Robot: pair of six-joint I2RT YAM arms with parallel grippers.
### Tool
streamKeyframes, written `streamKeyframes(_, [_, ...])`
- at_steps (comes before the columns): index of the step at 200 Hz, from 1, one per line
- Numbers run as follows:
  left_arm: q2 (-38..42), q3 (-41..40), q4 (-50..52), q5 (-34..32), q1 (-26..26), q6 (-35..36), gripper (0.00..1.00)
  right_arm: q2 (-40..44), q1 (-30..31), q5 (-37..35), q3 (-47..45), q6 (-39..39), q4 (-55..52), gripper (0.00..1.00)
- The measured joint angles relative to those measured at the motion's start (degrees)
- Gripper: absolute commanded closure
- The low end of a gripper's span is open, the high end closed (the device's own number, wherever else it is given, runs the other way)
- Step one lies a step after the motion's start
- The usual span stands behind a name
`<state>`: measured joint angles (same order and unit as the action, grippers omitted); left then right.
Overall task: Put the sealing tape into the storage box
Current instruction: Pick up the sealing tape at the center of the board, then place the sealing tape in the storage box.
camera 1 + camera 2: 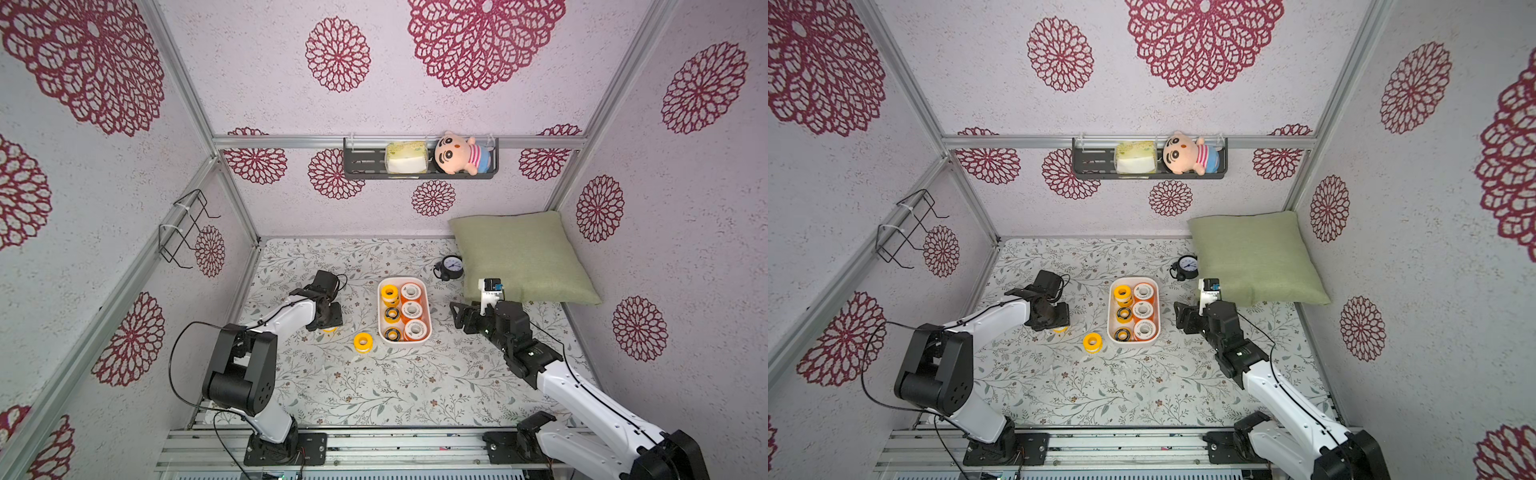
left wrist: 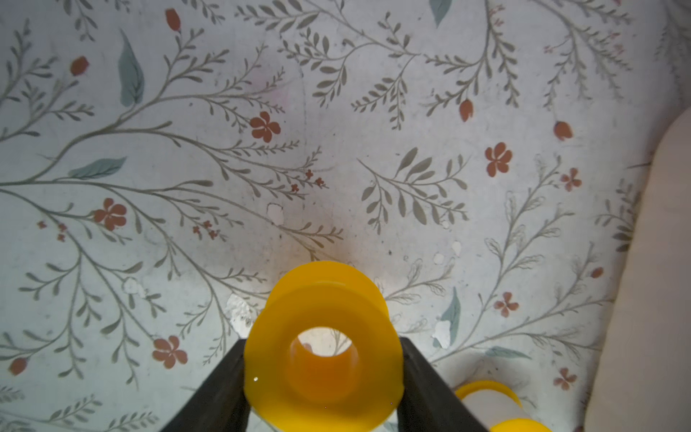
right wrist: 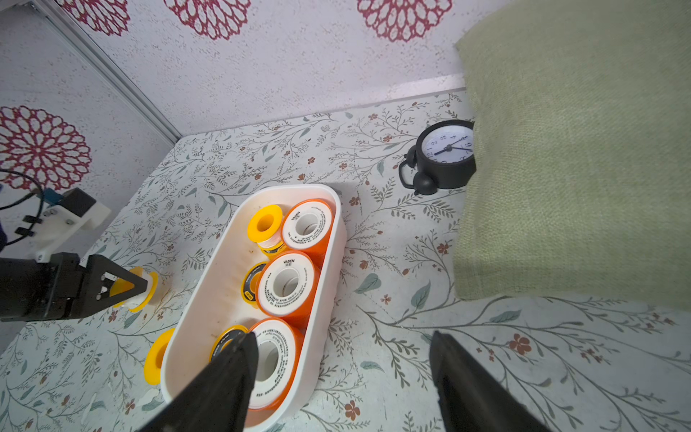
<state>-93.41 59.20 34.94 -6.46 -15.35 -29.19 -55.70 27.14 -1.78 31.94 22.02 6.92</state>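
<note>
The left tool grips an all-yellow plastic tape spool low by the floral worktop, between its left edge and the white plastic rounded storage box mid-worktop. The right tool hangs open, empty.

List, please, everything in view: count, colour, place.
white plastic storage box: one, table middle
white-faced orange-rimmed tape spools: three, in the box
black-faced yellow tape spools: three, in the box
all-yellow tape spools: three; box, table beside it, left claw
green fabric pillow: one, far right
round black alarm clock: one, beside pillow
dark metal wall shelf: one, back wall
yellow-white tissue pack, striped plush doll: one each, on shelf
black wire rack: one, left wall
left claw: shut on yellow spool
right claw: open, empty
</note>
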Motion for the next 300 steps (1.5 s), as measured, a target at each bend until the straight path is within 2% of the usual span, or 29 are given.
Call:
streamKeyframes(23, [0.83,3.41,0.92,0.61,-2.01,-0.31,0.4,-0.02,0.0,0.04,0.0,0.02,0.02,0.21])
streamKeyframes(63, [0.2,12.09,2.84,0.98,-9.14,-0.42,0.4,-0.15,0.0,0.09,0.0,0.07,0.07,0.21])
streamKeyframes(95, [-3.72,18.73,3.8,1.07,-14.34,0.04,0.39,-0.81,0.0,0.39,-0.04,0.13,0.09,0.2])
streamKeyframes(135, [-9.88,23.82,5.05,1.7,-18.34,1.14,0.39,-0.9,0.0,0.5,-0.68,0.24,0.09,0.2])
streamKeyframes(201, [-16.96,29.46,6.62,4.39,-20.48,2.6,0.4,-0.9,0.0,0.52,-0.68,0.48,0.09,0.2])
streamKeyframes(300, [-22.29,32.59,9.57,4.2,-20.87,3.5,0.39,-0.83,-0.07,0.48,-0.68,0.46,0.07,0.19])
